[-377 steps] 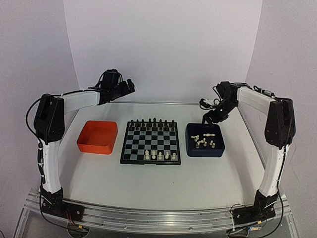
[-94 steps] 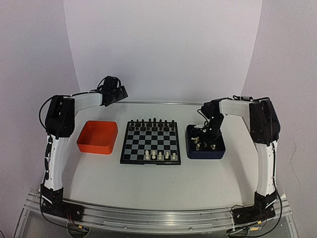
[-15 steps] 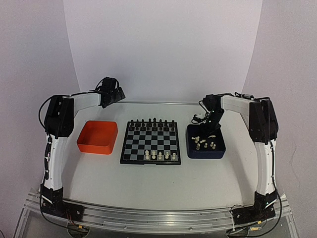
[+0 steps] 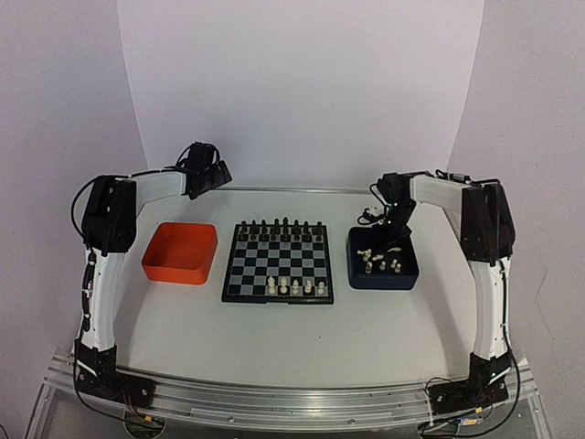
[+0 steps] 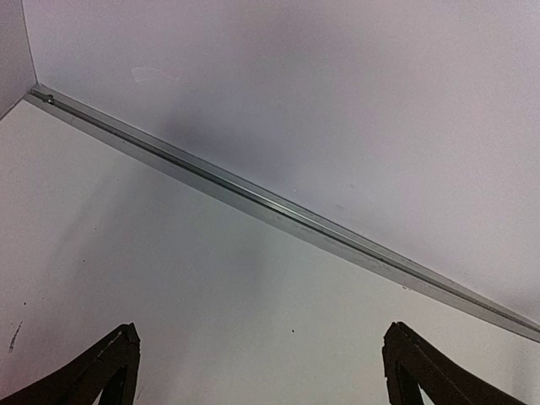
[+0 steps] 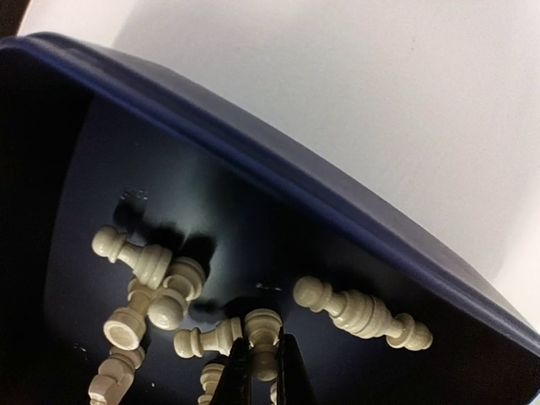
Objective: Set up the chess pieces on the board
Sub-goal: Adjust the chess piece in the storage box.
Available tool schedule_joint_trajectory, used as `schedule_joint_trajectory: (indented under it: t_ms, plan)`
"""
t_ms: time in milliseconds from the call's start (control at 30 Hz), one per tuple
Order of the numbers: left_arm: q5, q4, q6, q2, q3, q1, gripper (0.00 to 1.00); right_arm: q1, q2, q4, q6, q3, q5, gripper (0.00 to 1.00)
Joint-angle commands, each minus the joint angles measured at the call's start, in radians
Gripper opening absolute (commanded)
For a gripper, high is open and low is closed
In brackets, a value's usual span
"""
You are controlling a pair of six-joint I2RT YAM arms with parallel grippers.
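Several cream-white chess pieces (image 4: 381, 265) lie loose in a dark blue tray (image 4: 382, 282) to the right of the board (image 4: 277, 259). My right gripper (image 6: 263, 359) reaches into the tray's far part and is shut on one small white piece (image 6: 263, 325), whose base sticks out past the fingertips. Beside it lie a longer piece (image 6: 359, 312) and a cluster of others (image 6: 148, 283). A row of white pieces (image 4: 296, 287) stands on the board's near side. My left gripper (image 5: 261, 337) hangs open over bare table at the back left, holding nothing.
Black chessmen (image 4: 279, 229) line the board's far rows. An orange tray (image 4: 180, 252) sits left of the board. A metal rail (image 5: 278, 207) runs along the table's back edge below the white backdrop. The blue tray's rim (image 6: 253, 160) curves just beyond the held piece.
My right gripper, above the tray earlier, now sits low at its far side, shut on a piece. The blue tray has shifted a little right. The left arm is moving slowly.
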Motion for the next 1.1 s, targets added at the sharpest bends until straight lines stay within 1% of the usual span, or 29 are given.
schedule_joint_trajectory:
  t_ms: [0, 267, 333, 467, 767, 1067]
  plan:
    - [0.032, 0.022, -0.012, -0.057, 0.037, 0.002, 1.0, -0.01, -0.078, -0.002, 0.06, -0.007, 0.024, 0.0]
    - [0.063, 0.049, 0.07, -0.08, 0.061, -0.037, 1.0, -0.013, -0.152, -0.007, 0.162, -0.017, -0.011, 0.0]
    - [0.053, 0.046, 0.113, -0.082, 0.078, -0.059, 1.0, -0.016, -0.173, -0.007, 0.193, -0.025, -0.05, 0.0]
    - [0.036, 0.049, 0.161, -0.104, 0.07, -0.088, 1.0, -0.019, -0.196, -0.006, 0.2, -0.063, -0.055, 0.0]
    - [0.033, 0.079, 0.193, -0.16, -0.005, -0.117, 1.0, -0.021, -0.181, -0.007, 0.195, -0.062, -0.051, 0.0]
    - [0.038, 0.078, 0.184, -0.154, -0.008, -0.118, 1.0, -0.021, -0.078, -0.007, 0.179, 0.01, -0.07, 0.02]
